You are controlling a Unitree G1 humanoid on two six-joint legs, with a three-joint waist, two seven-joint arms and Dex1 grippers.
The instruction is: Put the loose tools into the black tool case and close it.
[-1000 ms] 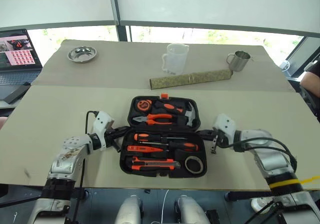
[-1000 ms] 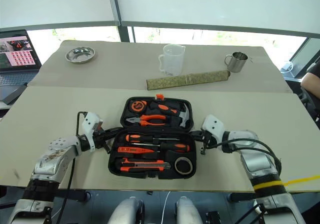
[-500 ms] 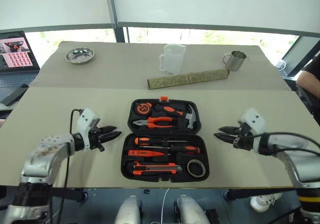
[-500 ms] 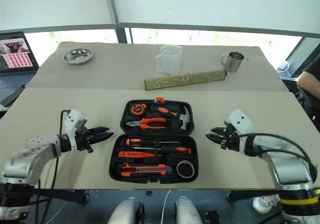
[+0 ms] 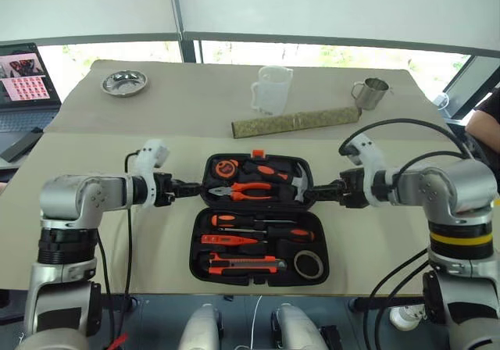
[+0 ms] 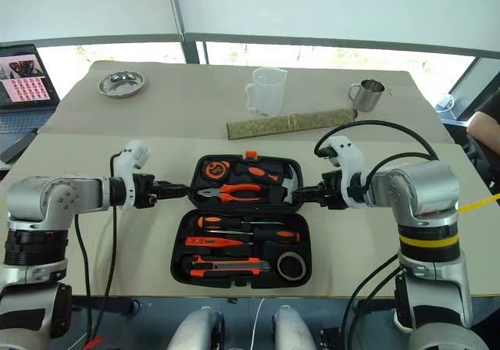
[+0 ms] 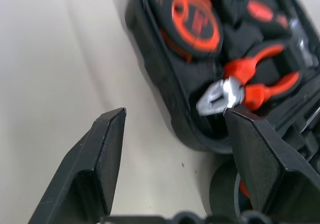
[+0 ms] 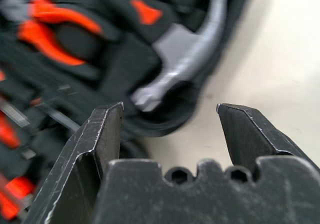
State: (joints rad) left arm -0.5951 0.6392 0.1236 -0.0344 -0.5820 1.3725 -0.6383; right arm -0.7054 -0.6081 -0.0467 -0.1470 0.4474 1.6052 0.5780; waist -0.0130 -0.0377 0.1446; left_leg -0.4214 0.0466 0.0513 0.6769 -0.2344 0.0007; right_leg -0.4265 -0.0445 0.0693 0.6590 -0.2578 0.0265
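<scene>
Open rectangular black moulded-plastic tool case (image 5: 258, 217) near bench's front edge | left claw (image 5: 187, 187), right claw (image 5: 322, 191) flank lid's ends, both parted, empty.

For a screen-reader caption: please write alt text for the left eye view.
A black tool case lies open on a table, tools in its recesses. The left gripper and right gripper, both open, flank its far half.

At the right edge a person's dark sleeve (image 5: 488, 116) is cut off, their bare forearm showing below it. The laptop (image 5: 27, 80) is sliced by the left edge, its screen too small to read. In the right wrist view the hammer (image 8: 190, 59) smears into blur, pliers (image 8: 47, 39) too.
</scene>
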